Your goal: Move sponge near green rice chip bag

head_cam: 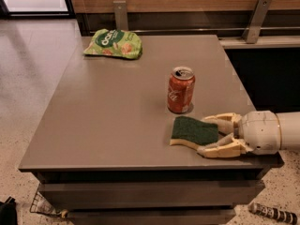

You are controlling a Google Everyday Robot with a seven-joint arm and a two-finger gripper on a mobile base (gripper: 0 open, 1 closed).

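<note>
The sponge [193,131], dark green on top with pale yellow foam below, lies flat near the table's front right edge. My gripper [209,135] reaches in from the right at table height. Its cream fingers [220,149] are closing and straddle the sponge's right end, one behind it and one in front. The green rice chip bag [114,43] lies at the table's far left corner, well away from the sponge.
An orange-red soda can [180,89] stands upright just behind the sponge, close to my gripper's far finger. The grey table [108,111] has its front edge just below the sponge. A wooden wall with metal brackets runs behind.
</note>
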